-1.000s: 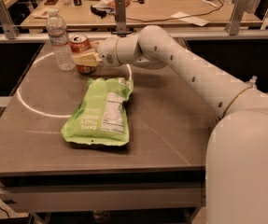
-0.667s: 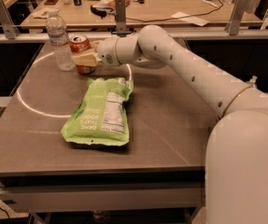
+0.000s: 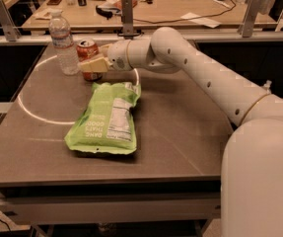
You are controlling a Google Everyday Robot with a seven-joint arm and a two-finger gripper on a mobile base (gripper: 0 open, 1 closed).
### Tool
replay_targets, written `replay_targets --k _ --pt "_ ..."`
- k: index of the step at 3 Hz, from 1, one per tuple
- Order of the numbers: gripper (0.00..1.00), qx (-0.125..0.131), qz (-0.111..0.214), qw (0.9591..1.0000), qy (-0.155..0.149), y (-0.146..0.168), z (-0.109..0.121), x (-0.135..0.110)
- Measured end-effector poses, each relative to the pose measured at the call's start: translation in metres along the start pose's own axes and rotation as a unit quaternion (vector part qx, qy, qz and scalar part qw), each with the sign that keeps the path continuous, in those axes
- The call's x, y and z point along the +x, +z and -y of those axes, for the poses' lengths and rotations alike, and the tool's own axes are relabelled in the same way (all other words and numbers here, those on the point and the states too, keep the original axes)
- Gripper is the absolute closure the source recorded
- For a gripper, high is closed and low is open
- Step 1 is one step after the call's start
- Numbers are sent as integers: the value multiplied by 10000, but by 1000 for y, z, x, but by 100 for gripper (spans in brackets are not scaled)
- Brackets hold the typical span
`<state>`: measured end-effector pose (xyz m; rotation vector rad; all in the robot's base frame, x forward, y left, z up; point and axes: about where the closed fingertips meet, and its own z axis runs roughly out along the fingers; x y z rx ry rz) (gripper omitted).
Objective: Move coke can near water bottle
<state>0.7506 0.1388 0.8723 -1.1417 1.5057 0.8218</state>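
A: Which step is the robot on?

B: The last one, by the look of it. The gripper is opening around the coke can at the far left of the table, just right of the water bottle and beyond the green snack bag.

A: What does the next move call for?

B: Probably backing off to the right without nudging the bottle.

A: Anything unclear?

B: The near finger covers the can's middle and the far finger is hidden. Whether the can's base touches the table cannot be told.
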Motion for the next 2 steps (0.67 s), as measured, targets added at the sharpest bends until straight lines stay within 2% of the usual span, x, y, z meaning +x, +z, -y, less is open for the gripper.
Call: replay_targets --k 1,2 --pt "0 245 -33 9996 134 -34 30 6" --pt "0 258 -26 9996 127 -34 31 4"
